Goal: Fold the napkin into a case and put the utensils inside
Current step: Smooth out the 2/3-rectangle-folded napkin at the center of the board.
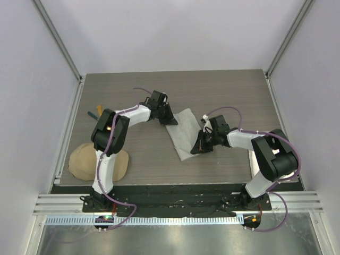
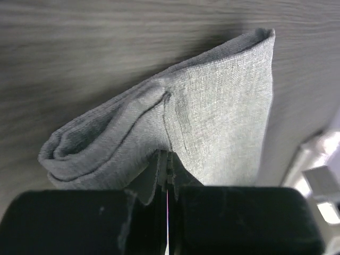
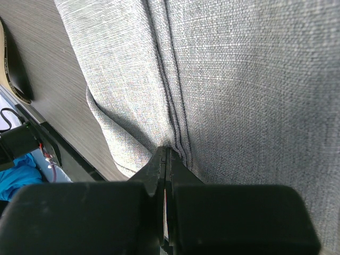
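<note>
Tan cap (image 1: 98, 162), soft and rounded, at the near left corner of the grey wood-grain table (image 1: 223, 90), beside its left edge.

Light grey cloth napkin (image 2: 223, 117): coarse weave, matt. Grey wood-grain tabletop (image 1: 212, 90): smooth, faintly sheened. Black gripper fingers (image 3: 234, 218): matt plastic. Near left, tan fabric cap (image 1: 82, 162): soft, dull.

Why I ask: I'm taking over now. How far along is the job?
Done: the napkin is folded into layers. In hand: the left gripper and right gripper pinch its hems, fingers shut. Left: finishing the fold, then loading the utensils, which lie by the table's left edge.
</note>
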{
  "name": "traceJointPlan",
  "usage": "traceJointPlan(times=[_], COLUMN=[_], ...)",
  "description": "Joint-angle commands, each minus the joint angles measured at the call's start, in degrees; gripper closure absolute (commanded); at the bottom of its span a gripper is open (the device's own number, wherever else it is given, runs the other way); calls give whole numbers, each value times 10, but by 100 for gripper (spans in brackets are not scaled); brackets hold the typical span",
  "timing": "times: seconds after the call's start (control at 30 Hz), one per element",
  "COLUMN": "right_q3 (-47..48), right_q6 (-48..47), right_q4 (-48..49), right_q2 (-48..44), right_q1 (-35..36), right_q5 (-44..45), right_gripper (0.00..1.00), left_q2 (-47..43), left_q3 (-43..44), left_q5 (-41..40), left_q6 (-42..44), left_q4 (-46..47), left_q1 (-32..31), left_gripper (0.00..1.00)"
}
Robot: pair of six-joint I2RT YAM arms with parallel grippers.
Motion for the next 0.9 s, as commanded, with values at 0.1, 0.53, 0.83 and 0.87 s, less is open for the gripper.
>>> traceJointPlan(times=[0.1,0.53,0.83,0.87], right_q3=[7,147,338,352], right_q6=[-15,-25,-23,-24], right_q4=[-7,-76,-93,-93], right_q2=[0,-9,123,143], right_q1=[2,2,-27,-28], right_q5=[8,51,86,90], right_gripper=[99,86,74,75], left_q2=[38,-35,50,55], left_q3=[19,80,217,228], left_q5=[32,-64,-157,-168], left_q6=[-10,45,33,29], left_q4=[115,-48,-149,-158], left_q1=[-6,-7,-11,-15], left_gripper=[100,65,65,65])
